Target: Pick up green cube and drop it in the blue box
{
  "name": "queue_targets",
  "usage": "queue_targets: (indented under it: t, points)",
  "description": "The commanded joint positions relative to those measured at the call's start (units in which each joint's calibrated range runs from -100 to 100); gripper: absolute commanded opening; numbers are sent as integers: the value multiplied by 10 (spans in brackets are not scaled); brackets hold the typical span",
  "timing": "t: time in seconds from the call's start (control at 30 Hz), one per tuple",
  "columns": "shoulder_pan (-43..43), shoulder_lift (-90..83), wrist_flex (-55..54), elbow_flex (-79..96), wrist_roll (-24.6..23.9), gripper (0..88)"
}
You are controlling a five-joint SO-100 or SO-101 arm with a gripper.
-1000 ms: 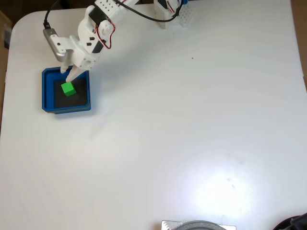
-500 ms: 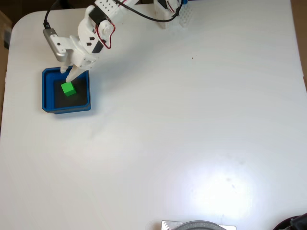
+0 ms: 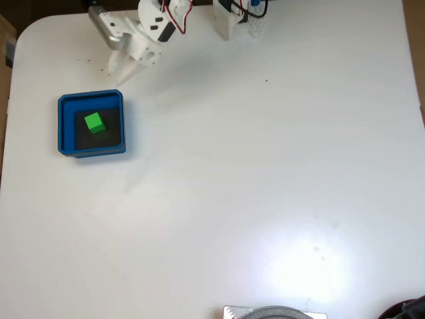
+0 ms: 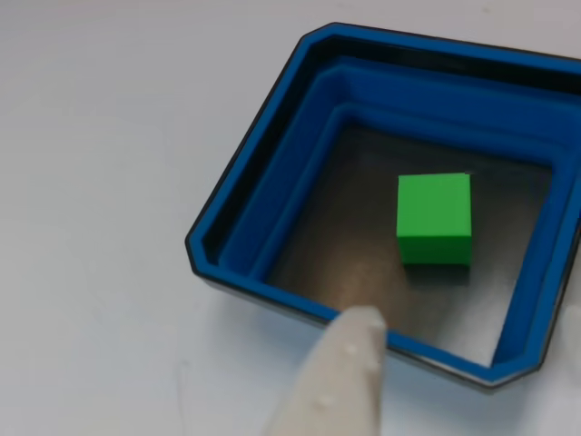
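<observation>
The green cube [image 3: 94,123] lies on the dark floor of the blue box [image 3: 65,126] at the table's left side in the fixed view. My gripper [image 3: 119,69] hangs above and to the right of the box, well clear of it, with nothing in it. In the other view the green cube [image 4: 435,218] rests flat inside the blue box [image 4: 259,204], toward its right side. One white finger [image 4: 349,372] rises from the bottom edge and overlaps the box's near wall. No second finger sits beside its tip, so the jaws stand apart.
The arm's base and wiring [image 3: 236,16] stand at the table's top edge. A grey round object [image 3: 275,312] sits at the bottom edge. A dark thing [image 3: 408,309] shows at the bottom right corner. The white tabletop [image 3: 265,166] stretches wide to the right of the box.
My gripper has pulled back from over the box, up and to the right toward the arm's base. The cube stays where it lay in the box.
</observation>
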Motion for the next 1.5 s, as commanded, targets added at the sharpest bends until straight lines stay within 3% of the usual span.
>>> queue_targets:
  t: [0.0,1.2,1.47]
  points:
    - [0,-116,-7,66,2,165]
    - [1,-711,-7,522,4,165]
    - [1,-729,-7,559,5,164]
